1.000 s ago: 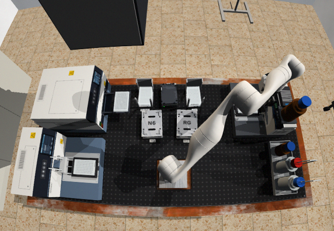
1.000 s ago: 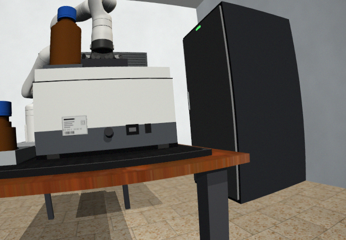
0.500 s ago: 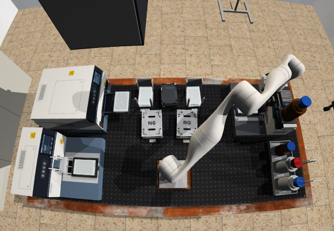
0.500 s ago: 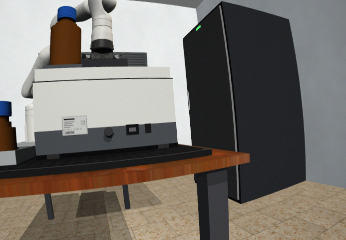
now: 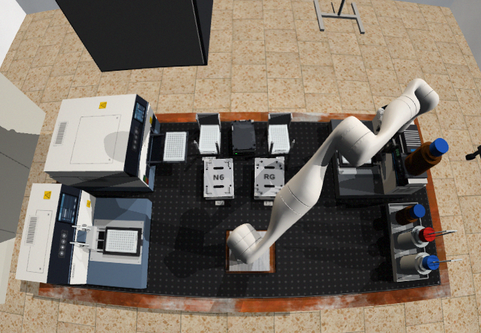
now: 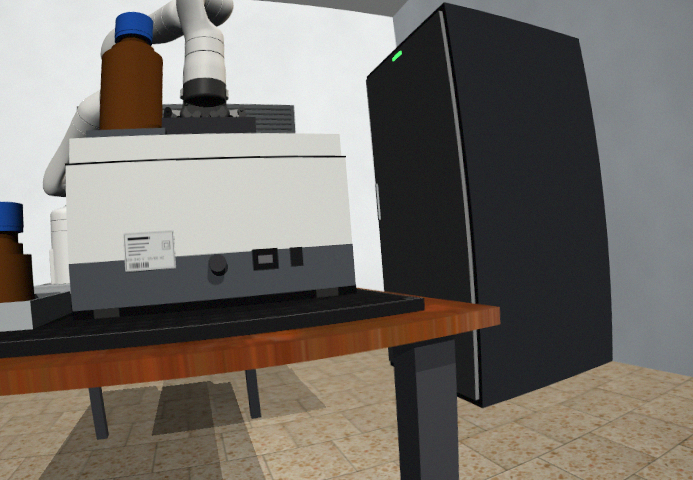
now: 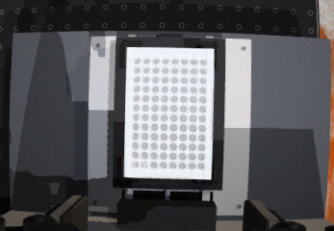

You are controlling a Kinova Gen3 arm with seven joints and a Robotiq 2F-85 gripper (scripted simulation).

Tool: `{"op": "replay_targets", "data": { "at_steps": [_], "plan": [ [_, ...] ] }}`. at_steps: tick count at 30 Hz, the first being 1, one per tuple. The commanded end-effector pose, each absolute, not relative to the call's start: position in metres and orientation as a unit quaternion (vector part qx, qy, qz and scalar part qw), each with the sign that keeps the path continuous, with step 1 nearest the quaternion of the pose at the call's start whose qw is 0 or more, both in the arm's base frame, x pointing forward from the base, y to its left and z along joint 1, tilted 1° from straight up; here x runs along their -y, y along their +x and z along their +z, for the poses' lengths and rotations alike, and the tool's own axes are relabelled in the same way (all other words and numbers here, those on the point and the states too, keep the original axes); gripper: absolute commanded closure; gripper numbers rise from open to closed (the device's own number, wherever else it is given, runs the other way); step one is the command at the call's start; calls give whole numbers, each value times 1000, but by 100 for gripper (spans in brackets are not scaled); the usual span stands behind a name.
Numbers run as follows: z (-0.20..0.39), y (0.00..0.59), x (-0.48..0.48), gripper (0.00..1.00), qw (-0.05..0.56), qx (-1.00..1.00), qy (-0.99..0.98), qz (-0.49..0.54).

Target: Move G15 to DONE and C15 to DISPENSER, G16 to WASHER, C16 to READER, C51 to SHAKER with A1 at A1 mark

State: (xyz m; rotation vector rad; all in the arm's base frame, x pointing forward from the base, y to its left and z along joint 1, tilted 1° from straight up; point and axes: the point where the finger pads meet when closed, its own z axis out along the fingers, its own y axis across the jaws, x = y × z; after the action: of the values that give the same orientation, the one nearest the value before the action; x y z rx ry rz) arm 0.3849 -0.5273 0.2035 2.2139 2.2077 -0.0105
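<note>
In the wrist view a white well plate lies flat in a black frame on a grey instrument deck. My gripper is open and empty above the plate's near short end; only its two dark fingertips show at the bottom corners. In the overhead view the arm reaches over the instrument at the back right and hides the gripper and most of that plate. Other white plates sit on the tray of the back left instrument and in the front left instrument. No plate labels are readable.
Two stack racks flank a dark station at the back. Nests N6 and RG stand bare. A tall brown bottle stands right of the arm, and a bottle rack sits at the front right.
</note>
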Motion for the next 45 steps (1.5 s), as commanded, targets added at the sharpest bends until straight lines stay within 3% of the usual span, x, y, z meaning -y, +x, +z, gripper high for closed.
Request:
{"op": "replay_targets", "data": {
  "at_steps": [1, 22, 45],
  "plan": [
    [205, 385, 528, 0, 9, -706, 708, -4],
    [204, 385, 471, 0, 9, -706, 708, -3],
    [193, 385, 471, 0, 9, -706, 708, -3]
  ]
}}
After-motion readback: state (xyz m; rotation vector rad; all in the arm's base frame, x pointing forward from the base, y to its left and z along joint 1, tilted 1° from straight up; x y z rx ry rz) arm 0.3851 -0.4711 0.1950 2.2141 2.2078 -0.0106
